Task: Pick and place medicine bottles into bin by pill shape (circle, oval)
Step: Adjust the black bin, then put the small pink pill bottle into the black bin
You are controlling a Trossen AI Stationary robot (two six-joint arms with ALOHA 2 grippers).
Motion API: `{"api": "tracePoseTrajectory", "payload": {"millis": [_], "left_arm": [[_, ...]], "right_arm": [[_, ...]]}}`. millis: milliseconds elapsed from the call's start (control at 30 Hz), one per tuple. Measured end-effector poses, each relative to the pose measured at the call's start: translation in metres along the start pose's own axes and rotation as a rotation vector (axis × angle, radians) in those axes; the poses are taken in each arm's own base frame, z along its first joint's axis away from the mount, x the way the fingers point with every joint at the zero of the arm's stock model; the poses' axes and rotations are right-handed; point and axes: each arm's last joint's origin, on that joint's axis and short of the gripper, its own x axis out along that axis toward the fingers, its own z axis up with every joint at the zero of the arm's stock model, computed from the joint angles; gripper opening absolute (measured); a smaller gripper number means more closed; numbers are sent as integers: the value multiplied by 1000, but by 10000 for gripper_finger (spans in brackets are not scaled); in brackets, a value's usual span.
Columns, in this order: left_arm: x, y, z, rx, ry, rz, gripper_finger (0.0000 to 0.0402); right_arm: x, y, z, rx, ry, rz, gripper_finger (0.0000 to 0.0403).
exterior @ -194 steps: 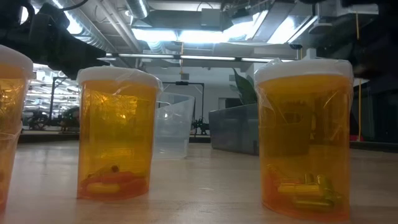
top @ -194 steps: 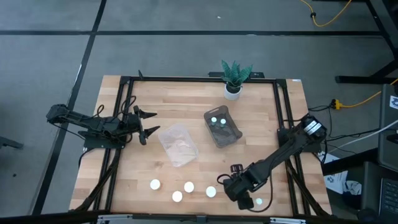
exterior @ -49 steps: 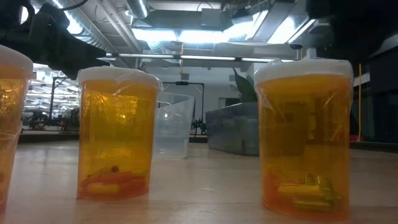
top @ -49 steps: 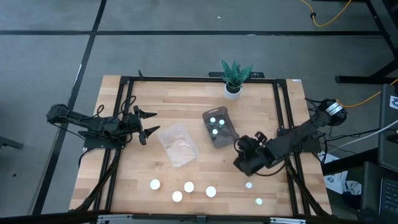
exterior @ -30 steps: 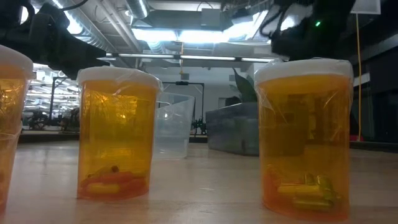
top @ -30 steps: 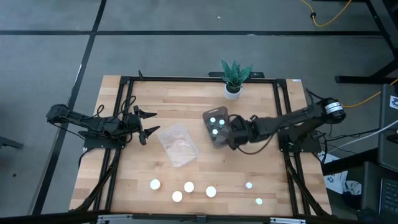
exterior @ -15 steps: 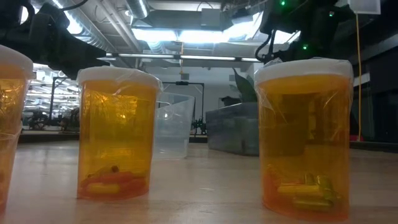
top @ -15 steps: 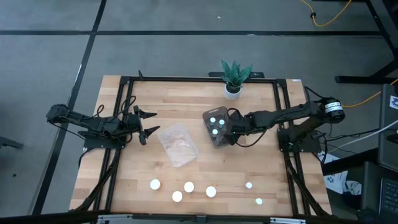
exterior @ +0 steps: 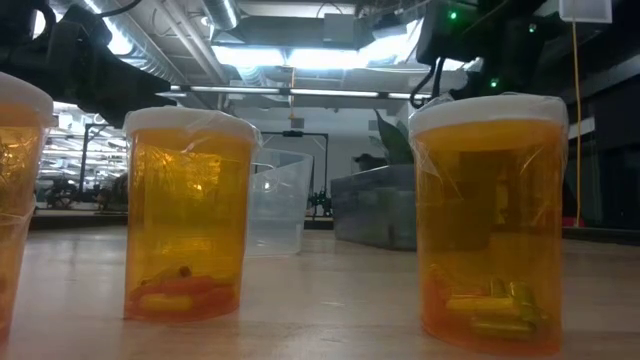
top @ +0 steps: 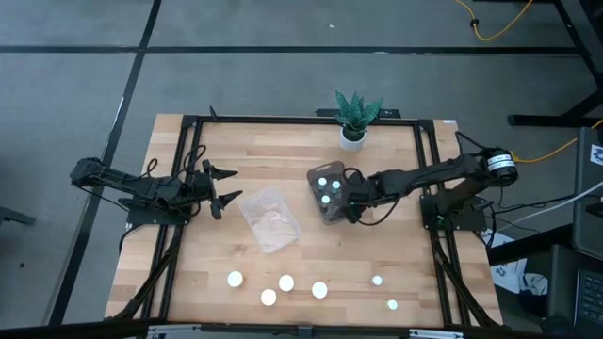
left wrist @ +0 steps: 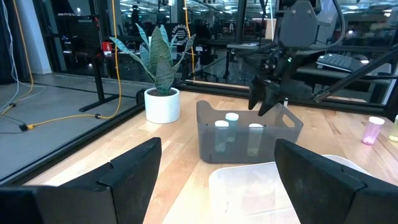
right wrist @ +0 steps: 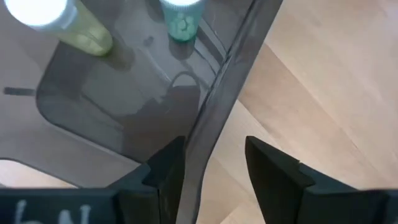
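Observation:
The smoky dark bin (top: pixel 317 173) stands at mid-table with three small white-capped bottles (left wrist: pixel 232 117) upright in it. My right gripper (top: pixel 347 201) is open and empty above the bin's right wall (right wrist: pixel 231 70), one finger on either side of the rim; it also shows in the left wrist view (left wrist: pixel 266 107). The clear bin (top: pixel 271 218) lies left of it. Several amber bottles (top: pixel 285 282) stand near the table's near edge, large in the low view (exterior: pixel 188 215). My left gripper (top: pixel 226 185) waits open at the table's left.
Two small bottles (top: pixel 377 280) (top: pixel 392 304) stand at the near right. A white pot with a green plant (top: pixel 355 118) stands at the far edge behind the dark bin. A black frame (top: pixel 283 121) runs around the table.
My right gripper has gone toward the table's far edge and now hangs over the dark bin's right wall, its arm stretched out level across the table. The bottles and bins have stayed in place.

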Motion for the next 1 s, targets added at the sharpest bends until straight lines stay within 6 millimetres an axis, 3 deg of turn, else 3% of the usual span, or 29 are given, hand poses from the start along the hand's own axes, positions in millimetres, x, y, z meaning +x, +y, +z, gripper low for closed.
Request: {"api": "tracePoseTrajectory", "payload": {"millis": [733,867,1000], "left_arm": [[0,0,0,0,0,0,305],[0,0,0,0,0,0,305],[0,0,0,0,0,0,305]], "right_arm": [[-1,-3,1,-30,-32,-74,168],[-13,3,11,-66,-73,-69,168],[-39,11,26,-99,-99,-46,168]]}}
